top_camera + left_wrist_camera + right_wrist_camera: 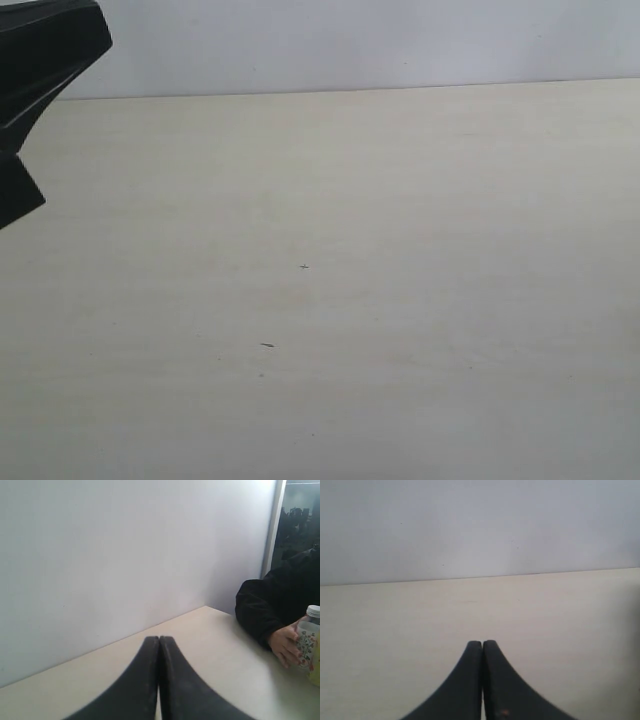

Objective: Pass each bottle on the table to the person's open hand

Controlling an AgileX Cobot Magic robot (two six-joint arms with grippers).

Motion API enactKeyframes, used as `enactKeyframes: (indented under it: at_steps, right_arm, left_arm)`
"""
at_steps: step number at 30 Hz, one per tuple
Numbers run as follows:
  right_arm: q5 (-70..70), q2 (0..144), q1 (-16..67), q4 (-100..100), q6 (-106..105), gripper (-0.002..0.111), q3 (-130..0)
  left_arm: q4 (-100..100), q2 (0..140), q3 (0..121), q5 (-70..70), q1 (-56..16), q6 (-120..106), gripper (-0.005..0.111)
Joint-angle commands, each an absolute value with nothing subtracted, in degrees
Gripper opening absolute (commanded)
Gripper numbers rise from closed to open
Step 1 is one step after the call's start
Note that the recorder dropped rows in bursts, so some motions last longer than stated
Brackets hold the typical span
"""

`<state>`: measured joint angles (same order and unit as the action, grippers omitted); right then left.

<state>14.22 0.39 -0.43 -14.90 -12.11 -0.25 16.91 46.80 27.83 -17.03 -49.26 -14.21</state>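
My left black tool (159,639) is clenched on nothing over the pale beige bench (215,650). Farther along it, a bare hand (284,645) from a black sleeve (262,605) grips a white floral-print plastic bottle (307,639), with a yellow bottle (316,670) just beside. My right black tool (482,642) is clenched too, empty.

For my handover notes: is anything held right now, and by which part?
The left gripper and the right gripper are shut, empty. The person's hand holds the floral-print bottle by its body.
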Motion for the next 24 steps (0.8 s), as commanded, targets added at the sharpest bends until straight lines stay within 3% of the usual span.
enactKeyframes:
  at_steps: [1,16,19,24]
  right_arm:
    - [14.04,0.00,-0.28,-14.96,-12.17,0.000,0.00]
    - [14.04,0.00,-0.28,-14.96,-12.17,0.000,0.00]
    - [14.04,0.00,-0.28,-14.96,-12.17,0.000,0.00]
    - [14.04,0.00,-0.28,-14.96,-12.17,0.000,0.00]
  left_arm:
    - [17.12,46.73,27.63,-17.70,-49.11,-14.24,0.002]
    - [16.64,43.07,27.63,-16.87,-46.83,-17.65,0.002]
    - [16.88,38.46,27.63,-11.34,-42.20,-17.54,0.002]
    - [17.01,26.44,26.04,1.30,-25.83,-17.54,0.002]
